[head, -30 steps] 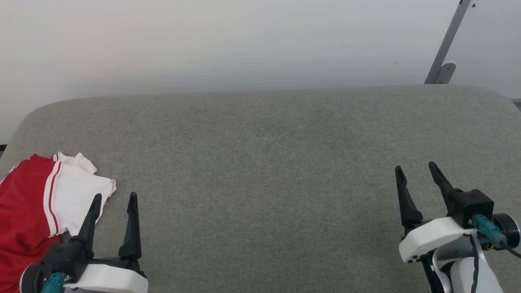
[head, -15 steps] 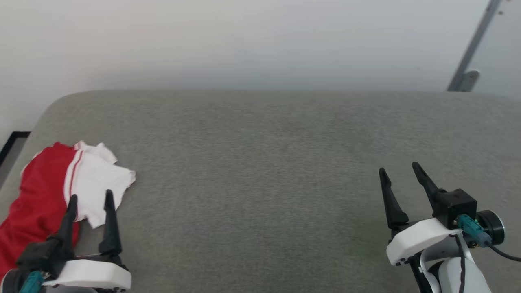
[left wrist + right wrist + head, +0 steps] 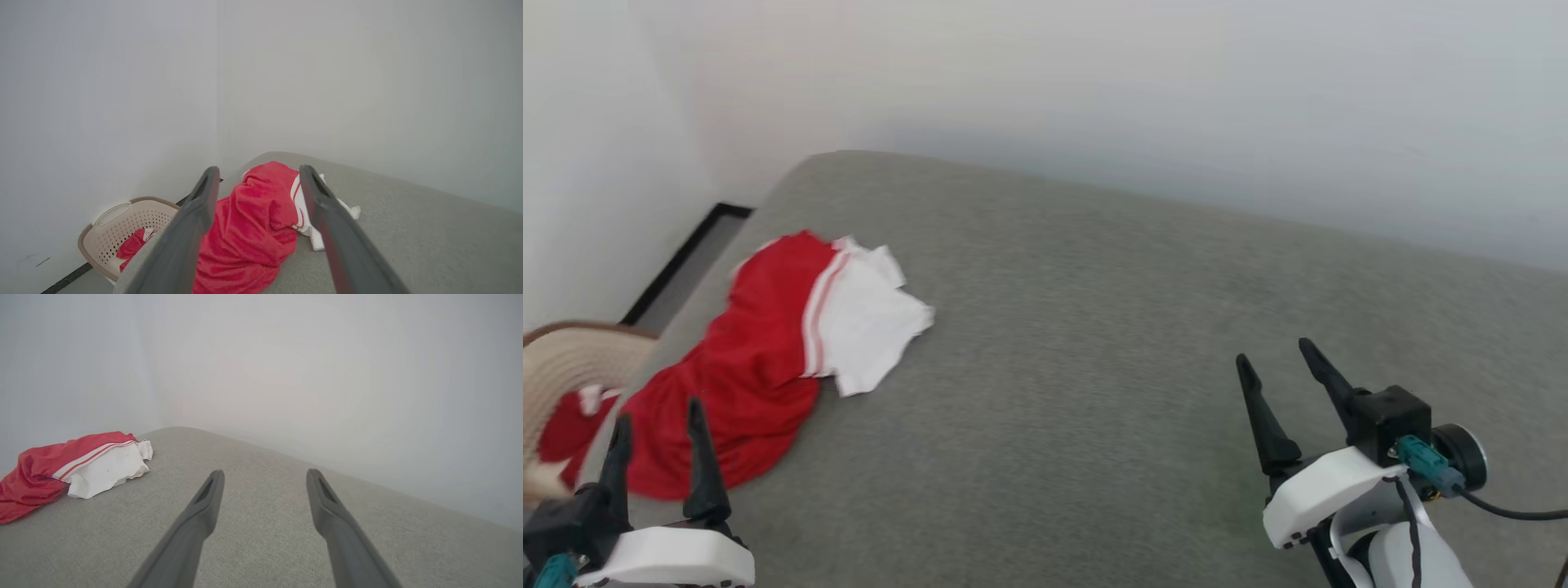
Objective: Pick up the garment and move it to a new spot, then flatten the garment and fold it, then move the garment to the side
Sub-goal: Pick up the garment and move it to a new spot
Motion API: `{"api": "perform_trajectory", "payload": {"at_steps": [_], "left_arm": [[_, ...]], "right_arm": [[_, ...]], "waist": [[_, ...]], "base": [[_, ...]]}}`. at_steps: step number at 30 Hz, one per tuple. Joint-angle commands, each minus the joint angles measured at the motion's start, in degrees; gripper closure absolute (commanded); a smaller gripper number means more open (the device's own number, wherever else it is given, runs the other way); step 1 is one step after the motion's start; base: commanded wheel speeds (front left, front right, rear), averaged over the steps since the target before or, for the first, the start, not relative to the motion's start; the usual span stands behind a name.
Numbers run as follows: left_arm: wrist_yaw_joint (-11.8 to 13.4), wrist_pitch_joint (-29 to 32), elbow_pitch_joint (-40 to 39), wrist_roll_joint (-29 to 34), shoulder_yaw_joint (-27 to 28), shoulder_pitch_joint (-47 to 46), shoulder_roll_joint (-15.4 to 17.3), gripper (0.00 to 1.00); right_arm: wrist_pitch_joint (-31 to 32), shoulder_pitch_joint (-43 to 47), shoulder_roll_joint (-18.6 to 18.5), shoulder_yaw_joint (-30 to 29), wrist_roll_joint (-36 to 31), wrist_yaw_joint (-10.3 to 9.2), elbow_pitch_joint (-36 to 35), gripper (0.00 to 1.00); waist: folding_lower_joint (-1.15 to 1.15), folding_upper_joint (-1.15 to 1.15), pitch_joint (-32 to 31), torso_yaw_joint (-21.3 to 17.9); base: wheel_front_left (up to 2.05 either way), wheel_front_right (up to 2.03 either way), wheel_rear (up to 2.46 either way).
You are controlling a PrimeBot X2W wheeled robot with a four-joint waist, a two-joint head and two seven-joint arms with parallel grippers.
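Observation:
The garment point(image 3: 743, 376) is a crumpled red shirt with a white sleeve, lying at the left end of the grey cushioned surface point(image 3: 1094, 343), its lower part close to the left edge. My left gripper point(image 3: 658, 412) hovers open at the garment's near edge, nothing between its fingers. In the left wrist view the garment point(image 3: 253, 228) lies just ahead between the open fingers of the left gripper point(image 3: 259, 173). My right gripper point(image 3: 1274, 355) stands open over bare cushion far to the right. The right wrist view has the garment point(image 3: 77, 465) at far left, well away from the right gripper point(image 3: 265, 475).
A beige perforated laundry basket point(image 3: 122, 222) stands on the floor beside the cushion's left edge point(image 3: 572, 367), holding some red and white cloth. White walls meet in a corner behind. The cushion's left edge drops to a dark-trimmed floor strip point(image 3: 686, 253).
The head camera has swung left, bringing the basket, corner and all of the garment into view. The left gripper now points at the garment's red body rather than its white sleeve. Both grippers stay open.

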Motion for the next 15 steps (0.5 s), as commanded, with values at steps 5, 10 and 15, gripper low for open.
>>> {"api": "perform_trajectory", "payload": {"at_steps": [5,10,15], "left_arm": [[0.1,0.8,-1.0,-0.3,-0.1,1.6,0.5,0.0],[0.0,1.0,-1.8,-0.6,-0.3,2.1,0.8,0.0],[-0.4,1.7,-2.2,-1.1,-0.6,1.7,1.2,0.0]], "right_arm": [[-0.5,0.2,0.0,1.3,1.2,-0.04,1.1,0.0],[-0.8,0.4,0.0,1.4,1.3,-0.04,1.3,0.0],[-1.1,0.8,0.2,0.8,1.3,-0.04,1.3,0.0]], "waist": [[0.0,0.0,-1.5,7.3],[0.0,0.0,-1.8,9.8],[0.0,0.0,-1.9,11.4]], "base": [[0.0,0.0,0.0],[0.0,0.0,0.0],[0.0,0.0,0.0]]}}
